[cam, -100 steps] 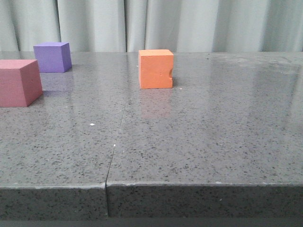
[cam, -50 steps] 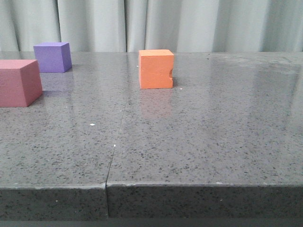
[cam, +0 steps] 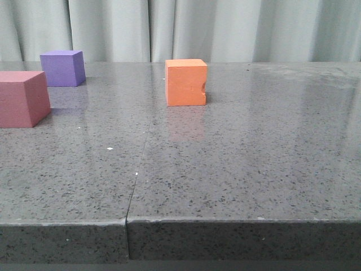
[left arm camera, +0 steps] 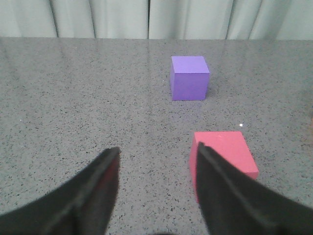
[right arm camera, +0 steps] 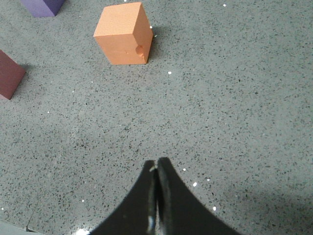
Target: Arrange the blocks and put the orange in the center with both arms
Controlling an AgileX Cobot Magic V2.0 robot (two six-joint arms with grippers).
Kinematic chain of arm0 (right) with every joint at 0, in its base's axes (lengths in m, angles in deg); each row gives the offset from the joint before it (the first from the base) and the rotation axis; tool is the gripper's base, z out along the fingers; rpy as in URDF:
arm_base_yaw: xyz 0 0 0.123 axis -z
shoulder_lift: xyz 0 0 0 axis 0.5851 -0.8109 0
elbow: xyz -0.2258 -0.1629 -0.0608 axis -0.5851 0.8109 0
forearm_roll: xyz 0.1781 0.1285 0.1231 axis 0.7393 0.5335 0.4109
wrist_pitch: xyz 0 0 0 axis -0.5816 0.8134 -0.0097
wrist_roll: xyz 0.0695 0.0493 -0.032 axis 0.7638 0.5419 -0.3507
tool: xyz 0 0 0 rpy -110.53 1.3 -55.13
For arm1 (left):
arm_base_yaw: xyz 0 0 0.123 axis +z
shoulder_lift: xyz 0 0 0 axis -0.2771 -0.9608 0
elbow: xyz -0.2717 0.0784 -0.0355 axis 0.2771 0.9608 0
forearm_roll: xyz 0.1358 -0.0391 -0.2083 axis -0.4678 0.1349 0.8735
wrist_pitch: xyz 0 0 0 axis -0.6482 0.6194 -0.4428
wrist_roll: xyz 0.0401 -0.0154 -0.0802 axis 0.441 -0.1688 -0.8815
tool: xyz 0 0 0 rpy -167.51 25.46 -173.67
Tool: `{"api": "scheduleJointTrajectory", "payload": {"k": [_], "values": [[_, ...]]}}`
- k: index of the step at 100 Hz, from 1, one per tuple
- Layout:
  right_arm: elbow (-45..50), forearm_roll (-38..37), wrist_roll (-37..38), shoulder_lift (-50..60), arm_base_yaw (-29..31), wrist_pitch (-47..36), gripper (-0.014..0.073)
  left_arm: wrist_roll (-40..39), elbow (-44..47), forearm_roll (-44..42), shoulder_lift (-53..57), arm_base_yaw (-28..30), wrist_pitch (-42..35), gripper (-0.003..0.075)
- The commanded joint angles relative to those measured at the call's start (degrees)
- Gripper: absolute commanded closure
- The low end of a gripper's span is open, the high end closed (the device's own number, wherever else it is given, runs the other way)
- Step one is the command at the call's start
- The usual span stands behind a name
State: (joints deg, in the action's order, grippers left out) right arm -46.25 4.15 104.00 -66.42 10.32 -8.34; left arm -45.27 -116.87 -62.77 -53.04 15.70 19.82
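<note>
Near the speckled grey stone tabletop [cam: 237, 158]'s far edge sits the orange foam cube [cam: 185, 82]; left pincer [left arm camera: 156, 152] gapes empty, right pincer [right arm camera: 156, 169] closed, empty.

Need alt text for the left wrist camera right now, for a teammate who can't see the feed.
The left gripper hangs open above the grey speckled table, holding nothing; one of its jaws overlaps the near edge of the pink-red cube. The purple cube sits farther off, apart from the pink-red one, with pale curtains behind the table.
</note>
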Motion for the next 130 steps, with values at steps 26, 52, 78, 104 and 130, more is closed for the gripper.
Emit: {"api": "scheduleJointTrajectory", "payload": {"k": [26, 52, 78, 104, 130], "values": [[-1.55, -0.31, -0.58, 0.33, 0.2, -3.48, 0.0651, 0.0, -17.02, 0.52, -15.05, 0.11, 5.36, 0.011], [-1.55, -0.31, -0.58, 0.33, 0.2, -3.48, 0.0651, 10.79, -29.82, 2.33, -26.52, -3.3, 10.12, 0.0111], [-1.55, -0.31, -0.58, 0.33, 0.2, -3.48, 0.0651, 22.17, -43.74, 5.65, -38.05, -12.1, 15.76, 0.0111], [-1.55, -0.31, -0.58, 0.33, 0.2, -3.48, 0.0651, 39.27, -55.35, 18.11, -48.95, -18.54, 24.78, 0.0111], [-1.55, -0.31, -0.58, 0.33, 0.2, -3.48, 0.0651, 54.96, -64.11, 26.8, -57.96, -21.97, 33.29, 0.0111]]}}
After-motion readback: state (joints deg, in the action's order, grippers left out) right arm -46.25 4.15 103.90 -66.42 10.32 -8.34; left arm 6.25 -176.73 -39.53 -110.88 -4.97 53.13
